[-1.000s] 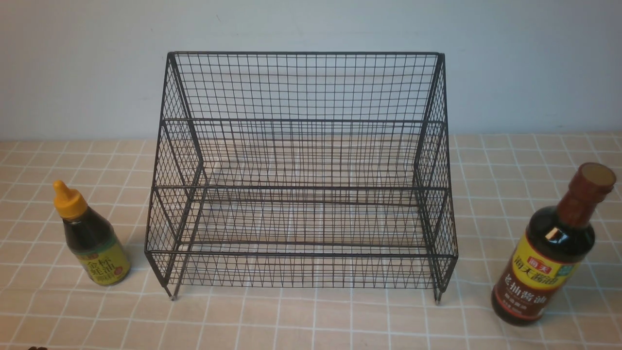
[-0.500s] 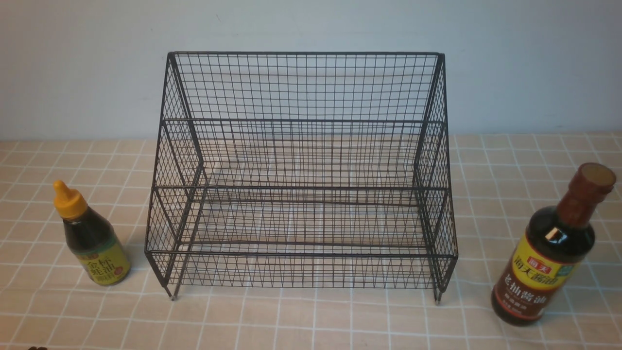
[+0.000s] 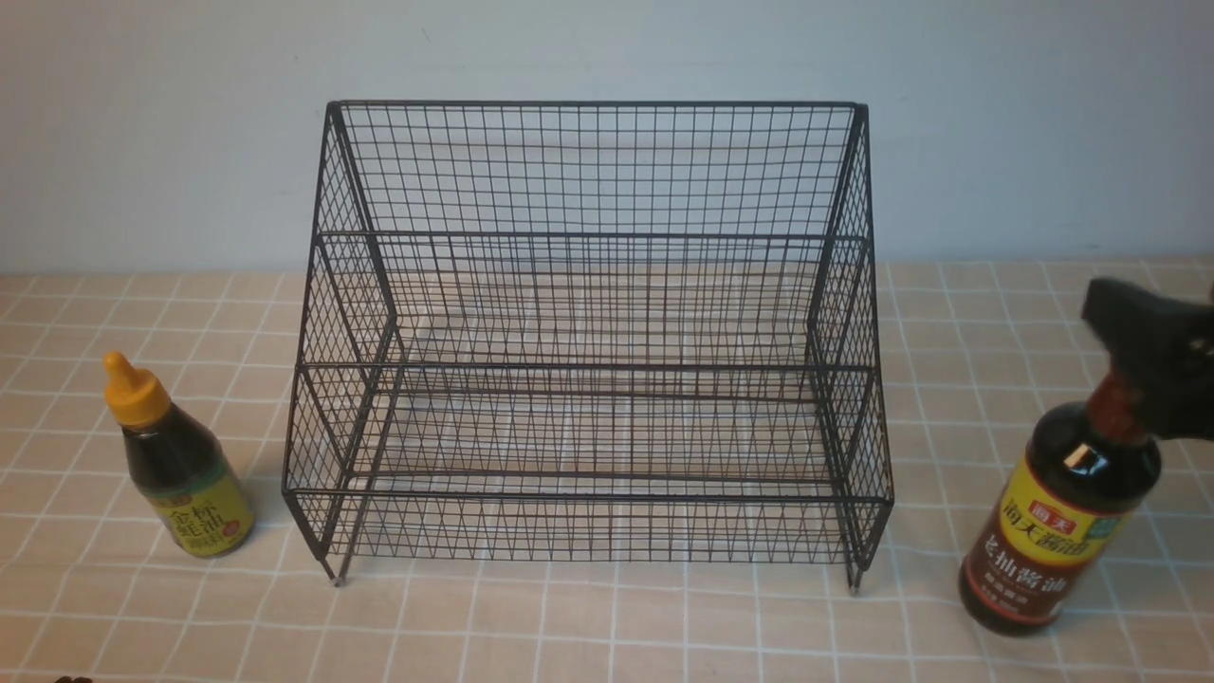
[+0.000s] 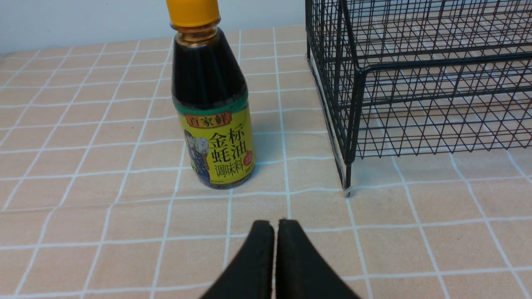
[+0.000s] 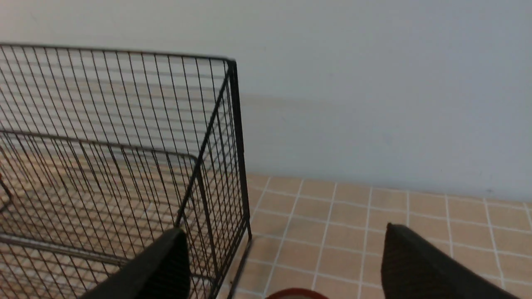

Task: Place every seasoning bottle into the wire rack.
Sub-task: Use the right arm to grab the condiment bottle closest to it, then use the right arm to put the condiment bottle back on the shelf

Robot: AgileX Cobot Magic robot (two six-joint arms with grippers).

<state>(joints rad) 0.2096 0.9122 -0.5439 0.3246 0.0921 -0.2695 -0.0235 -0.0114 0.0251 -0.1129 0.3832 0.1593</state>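
The black wire rack stands mid-table, with nothing in it. The short bottle, with an orange-yellow cap and a yellow-green label, stands upright to its left. The tall bottle, with a yellow-and-maroon label, stands upright to its right. My right gripper is over the tall bottle's neck and hides its cap. In the right wrist view the right gripper is wide open, with the red cap low between the jaws and the rack beside it. My left gripper is shut and empty, short of the short bottle and of the rack's corner.
A peach checked tablecloth covers the table. A plain pale wall rises right behind the rack. The rack's front left foot stands close to the short bottle.
My right gripper has come into the front view from the right and now covers the tall bottle's cap. Both bottles and the rack have not moved.
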